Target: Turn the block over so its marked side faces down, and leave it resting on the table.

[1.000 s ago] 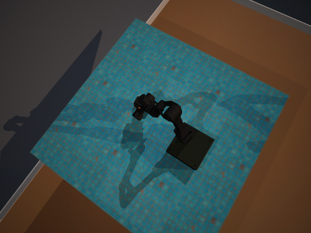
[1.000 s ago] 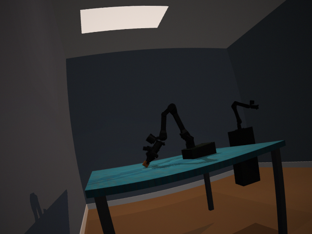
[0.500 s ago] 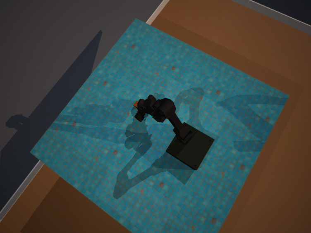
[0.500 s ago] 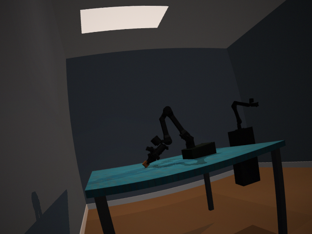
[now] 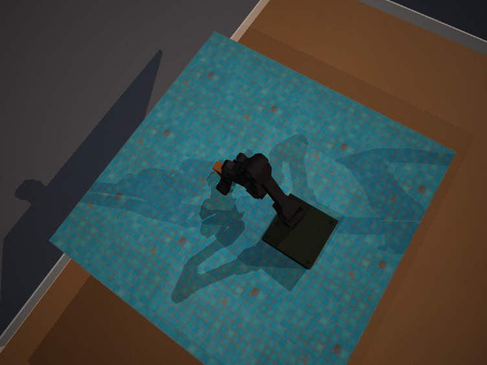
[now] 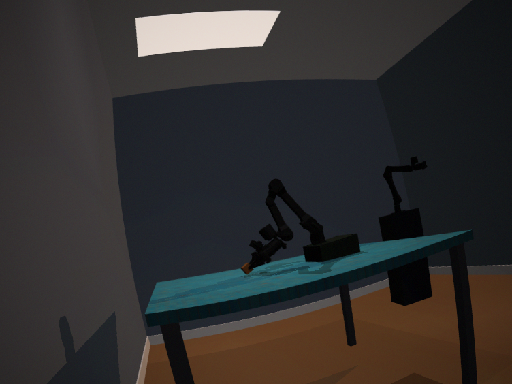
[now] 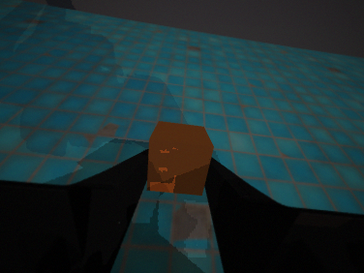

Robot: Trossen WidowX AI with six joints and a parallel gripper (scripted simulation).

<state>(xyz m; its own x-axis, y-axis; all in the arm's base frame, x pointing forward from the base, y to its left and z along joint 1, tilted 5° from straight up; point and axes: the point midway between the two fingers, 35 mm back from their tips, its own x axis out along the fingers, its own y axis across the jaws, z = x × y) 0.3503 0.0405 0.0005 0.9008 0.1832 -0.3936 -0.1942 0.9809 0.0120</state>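
The orange block [image 5: 217, 167] [image 6: 246, 268] [image 7: 180, 160] is between the fingertips of my gripper [image 7: 178, 158], which is shut on it. In the exterior view the gripper slants down toward the table and the block is tilted, at or just above the table top [image 6: 198, 284] [image 5: 220, 63]; I cannot tell whether its lower edge touches. In the wrist view two faces of the block show, plain orange with shadow and small lit patches. I cannot make out the marked side in any view.
The arm stands on a dark base box [image 5: 306, 239] [image 6: 335, 248] on the blue tiled table. A second, smaller arm [image 6: 393, 186] stands on a dark pedestal [image 6: 407, 268] beyond the table. Arm shadows lie across the tiles.
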